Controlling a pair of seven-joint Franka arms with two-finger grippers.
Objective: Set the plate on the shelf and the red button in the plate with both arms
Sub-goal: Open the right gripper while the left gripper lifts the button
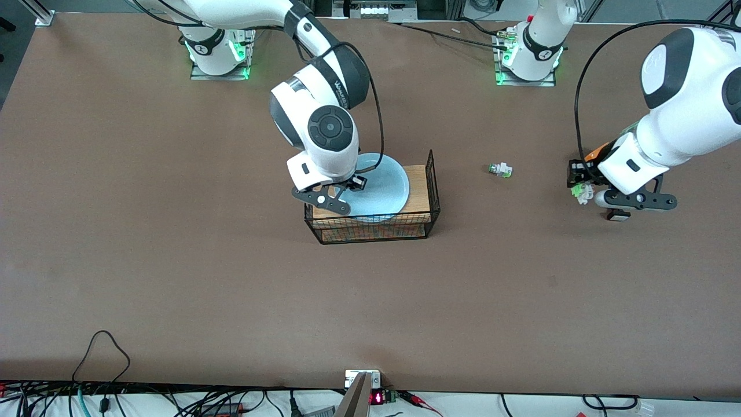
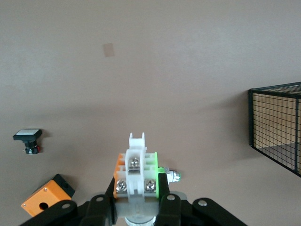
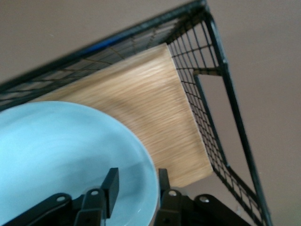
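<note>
The pale blue plate point(image 1: 385, 188) lies on the wooden board inside the black wire rack point(image 1: 376, 229). My right gripper point(image 1: 354, 184) is open and straddles the plate's rim at the right arm's end: in the right wrist view point(image 3: 137, 181) one finger is over the plate point(image 3: 70, 150) and one is outside it. My left gripper point(image 1: 583, 194) is shut on the red button point(image 1: 580, 192), high over the table at the left arm's end. In the left wrist view point(image 2: 136, 186) the button point(image 2: 136, 165) shows as a white body with orange and green sides. Its red cap is hidden.
A similar white part with a green cap point(image 1: 501, 169) lies on the table between the rack and my left gripper. An orange box point(image 2: 47, 200) and a black-bodied button with a white face point(image 2: 28, 135) lie by the left gripper. The rack's mesh wall point(image 2: 277, 125) stands well away from them.
</note>
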